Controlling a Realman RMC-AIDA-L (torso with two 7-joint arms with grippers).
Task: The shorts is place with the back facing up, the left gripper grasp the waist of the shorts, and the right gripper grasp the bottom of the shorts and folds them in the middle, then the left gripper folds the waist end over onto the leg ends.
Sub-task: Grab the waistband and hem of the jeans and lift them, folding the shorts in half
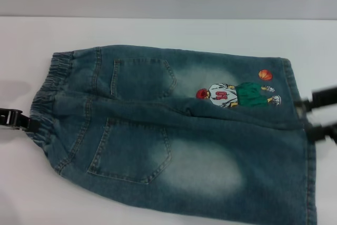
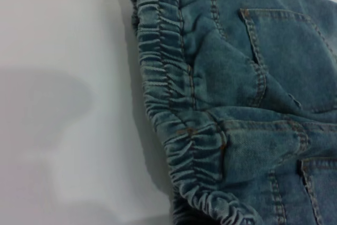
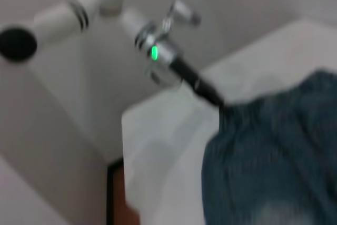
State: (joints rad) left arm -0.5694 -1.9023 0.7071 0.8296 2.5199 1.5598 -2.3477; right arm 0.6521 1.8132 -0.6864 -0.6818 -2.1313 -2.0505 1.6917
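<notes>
Here, nearest the robot's body, the faded blue-green denim shorts (image 1: 179, 135) lie back side up on the white worktop (image 1: 158, 30), with the near leg running off the head view's lower border, so that hem's near corner cannot be judged. They stretch between the two arms: the gathered elastic waist (image 1: 45, 96) points toward the left end effector (image 1: 23, 122), and the straight stitched leg ends (image 1: 297, 114) point toward the right end effector (image 1: 318, 114).

The left end effector, a black clamp, meets the near part of the waistband at its outer edge; its fingers have closed on the cloth. In the left wrist view the ruched band (image 2: 174, 93) lies just ahead of that arm, still resting on the worktop. The right end effector shows only as dark blurred shapes at the hem, and its fingers cannot be read. The right wrist view shows the left arm's silver-grey wrist with its green ring (image 3: 154, 52) leading down to the waist end.

By my judgement the task is at its first step: both arms are at their ends, but no fold is made; the two back patch pockets and the cartoon basketball-player print (image 1: 239, 94) lie flat and uncovered. The lengthwise fold and the waist-over-hem fold remain.

Beyond both end effectors, bare white worktop stretches to the far edge, giving room to carry cloth that way.
</notes>
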